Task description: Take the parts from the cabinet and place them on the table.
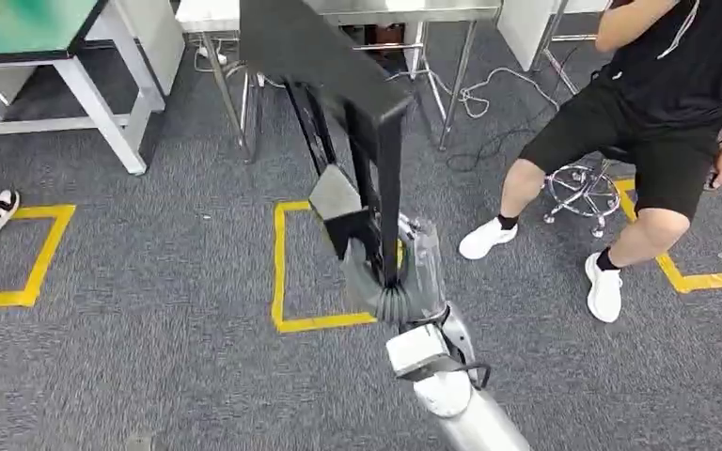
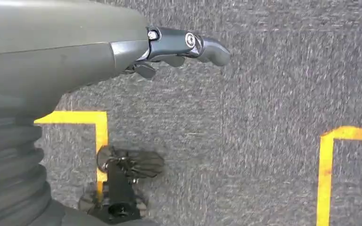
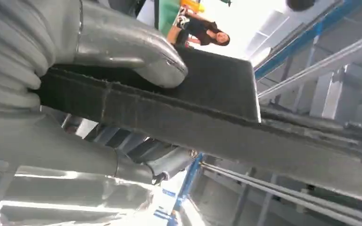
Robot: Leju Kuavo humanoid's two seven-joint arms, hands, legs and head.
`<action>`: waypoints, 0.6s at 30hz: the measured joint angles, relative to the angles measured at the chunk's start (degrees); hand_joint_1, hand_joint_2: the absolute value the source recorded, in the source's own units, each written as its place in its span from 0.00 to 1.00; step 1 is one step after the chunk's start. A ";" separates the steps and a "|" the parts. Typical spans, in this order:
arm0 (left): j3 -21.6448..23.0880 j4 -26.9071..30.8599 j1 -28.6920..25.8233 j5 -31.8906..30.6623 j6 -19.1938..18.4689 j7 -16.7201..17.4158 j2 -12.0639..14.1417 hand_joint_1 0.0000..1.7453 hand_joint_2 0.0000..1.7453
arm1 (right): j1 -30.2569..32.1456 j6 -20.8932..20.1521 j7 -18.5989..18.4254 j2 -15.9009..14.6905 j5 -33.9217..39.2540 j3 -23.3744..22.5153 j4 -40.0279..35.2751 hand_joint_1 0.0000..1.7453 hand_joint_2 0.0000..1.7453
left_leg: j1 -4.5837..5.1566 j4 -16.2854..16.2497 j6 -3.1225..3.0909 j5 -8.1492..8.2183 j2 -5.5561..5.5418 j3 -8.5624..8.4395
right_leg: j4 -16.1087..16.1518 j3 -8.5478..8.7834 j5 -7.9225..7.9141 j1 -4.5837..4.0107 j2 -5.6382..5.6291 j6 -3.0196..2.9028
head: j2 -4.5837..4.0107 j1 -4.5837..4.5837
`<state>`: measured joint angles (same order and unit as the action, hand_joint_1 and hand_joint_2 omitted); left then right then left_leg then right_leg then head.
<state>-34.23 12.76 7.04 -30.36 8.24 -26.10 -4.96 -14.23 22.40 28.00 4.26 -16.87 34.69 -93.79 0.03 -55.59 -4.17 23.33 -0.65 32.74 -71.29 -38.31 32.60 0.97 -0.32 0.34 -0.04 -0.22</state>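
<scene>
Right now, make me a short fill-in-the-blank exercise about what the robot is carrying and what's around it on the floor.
1. The right hand holds a long part whose colour is ____.
2. The squares taped on the grey carpet are ____ in colour.
3. The left hand hangs over the carpet and holds ____.
4. The person at the upper right of the head view wears shoes that are ____.

Missing words: black; yellow; nothing; white
</scene>
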 joint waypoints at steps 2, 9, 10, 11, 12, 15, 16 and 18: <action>-0.02 0.00 -0.14 0.00 0.00 0.02 -0.02 0.00 1.00 | 0.41 -0.02 0.00 -0.24 0.00 0.00 0.17 1.00 1.00 | -0.01 -0.05 0.25 0.39 -0.12 -0.25 | -2.17 -2.66 -0.13 0.13 0.02 0.99 | 0.02 0.07; -0.02 0.00 -0.15 0.00 0.02 0.04 -0.26 0.00 1.00 | 0.47 0.00 0.02 -0.37 0.02 0.00 0.31 1.00 1.00 | 0.21 -1.07 2.67 2.46 -0.31 -1.69 | 15.25 3.97 -8.32 0.11 0.25 0.44 | 0.00 -0.20; -0.02 0.00 -0.17 0.00 0.09 0.04 -0.26 0.00 1.00 | 0.49 0.00 0.00 -0.37 0.04 0.00 0.33 1.00 1.00 | 0.15 -1.27 2.79 2.52 -0.35 -1.72 | 15.18 4.32 -8.31 0.14 0.20 -0.05 | 0.00 -0.17; -0.02 0.02 -0.14 0.00 0.13 0.02 -0.20 0.00 1.00 | 0.46 0.05 0.00 -0.31 0.04 0.00 0.33 1.00 1.00 | -0.08 -1.53 3.09 2.89 -0.36 -1.69 | 15.21 4.94 -8.31 0.78 0.13 -0.30 | 0.00 -0.24; -0.02 0.04 -0.10 -0.02 0.15 0.02 -0.20 0.00 1.00 | 0.38 0.05 0.00 -0.22 0.02 -0.04 0.31 1.00 1.00 | -0.26 -3.56 3.55 3.28 0.14 -0.57 | 15.43 5.67 -8.12 0.73 0.12 -0.75 | 0.00 -0.15; 0.00 0.02 -0.11 -0.02 0.15 0.02 -0.17 0.00 1.00 | 0.39 0.05 0.02 -0.02 0.00 -0.02 0.33 1.00 1.00 | -0.72 -15.35 4.48 7.15 0.40 6.57 | 15.42 6.40 -7.24 0.40 0.13 -1.70 | 0.00 -0.33; 0.00 0.02 -0.18 -0.02 0.15 0.02 -0.20 0.00 1.00 | 0.46 0.05 0.02 -0.07 0.00 -0.02 0.35 1.00 1.00 | -0.82 -18.17 4.62 8.67 0.41 8.81 | 15.40 6.62 -6.92 0.29 0.05 -1.70 | 0.00 -0.35; 0.00 0.02 -0.26 0.00 0.15 0.02 -0.17 0.00 1.00 | 0.56 0.05 0.02 -0.07 0.00 -0.04 0.39 1.00 1.00 | -0.87 -16.88 4.53 6.94 0.42 10.02 | 15.40 7.62 -6.15 0.12 -0.18 -1.61 | 0.00 -0.35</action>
<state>-34.23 12.79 6.79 -30.36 8.39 -26.08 -5.14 -13.67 22.45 28.02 4.20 -16.87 34.64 -93.39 -0.84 -72.46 0.36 30.27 -0.23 42.76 -55.89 -30.69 26.45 1.09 -0.50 -1.27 -0.04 -0.57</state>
